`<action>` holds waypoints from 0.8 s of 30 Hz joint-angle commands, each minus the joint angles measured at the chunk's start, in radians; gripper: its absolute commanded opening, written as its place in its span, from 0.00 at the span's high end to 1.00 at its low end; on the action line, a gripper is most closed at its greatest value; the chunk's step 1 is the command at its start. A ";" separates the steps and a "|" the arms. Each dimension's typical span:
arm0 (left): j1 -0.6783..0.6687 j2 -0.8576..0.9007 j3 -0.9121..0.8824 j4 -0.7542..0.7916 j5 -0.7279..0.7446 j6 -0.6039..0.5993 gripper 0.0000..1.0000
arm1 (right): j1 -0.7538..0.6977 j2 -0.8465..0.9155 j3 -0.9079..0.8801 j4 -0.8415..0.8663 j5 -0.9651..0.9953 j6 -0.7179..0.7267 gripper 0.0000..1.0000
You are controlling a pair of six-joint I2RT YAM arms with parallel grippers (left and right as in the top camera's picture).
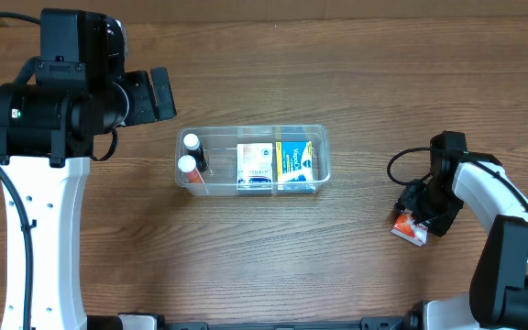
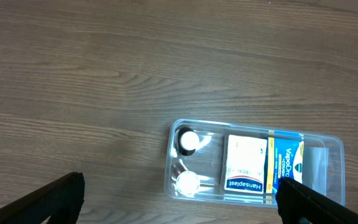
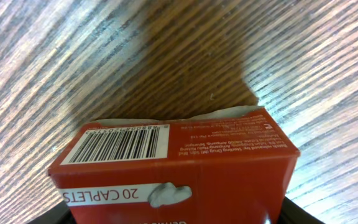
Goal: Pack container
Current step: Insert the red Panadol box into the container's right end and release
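The container [image 1: 252,159], a shallow clear tub, sits near the middle of the wooden tabletop [image 1: 337,55], its long side running left to right in the overhead view. Inside it, at the left end, two small bottles with white caps [image 1: 189,153] stand one beside the other. Next to them, toward the middle, lies a white and blue box marked Hansaplast [image 1: 256,165]. Just beside that, at the right end, lies a blue and yellow VapoDrops box [image 1: 296,162].

The left hand [image 1: 151,95] hangs above the tabletop, up and to the left of the container and not touching it. In the left wrist view its two dark fingers [image 2: 55,202] show at the bottom corners, spread wide apart with nothing between them, and the container lies below and between them.

The right hand [image 1: 417,221] is well apart from the container, far to its right. It is clamped on a red box [image 3: 179,168] printed with a barcode and "20 CAPLETS". The right wrist view shows the box filling the gap between the dark fingers, with its shadow cast on the wood behind. Whether the red box rests on the tabletop or is raised off it cannot be told.
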 commanded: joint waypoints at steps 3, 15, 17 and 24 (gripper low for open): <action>0.006 0.002 -0.002 0.000 -0.003 0.020 0.00 | -0.001 -0.004 0.042 -0.008 0.008 0.002 0.41; 0.006 0.002 -0.002 0.000 -0.003 0.020 0.00 | 0.251 -0.095 0.552 -0.307 0.009 -0.025 0.41; 0.006 0.001 -0.002 0.000 -0.002 0.020 0.00 | 0.355 -0.095 0.636 -0.313 0.009 -0.025 0.41; 0.006 0.002 -0.002 0.000 -0.003 0.019 0.00 | 0.624 -0.069 0.678 -0.202 0.008 -0.006 0.41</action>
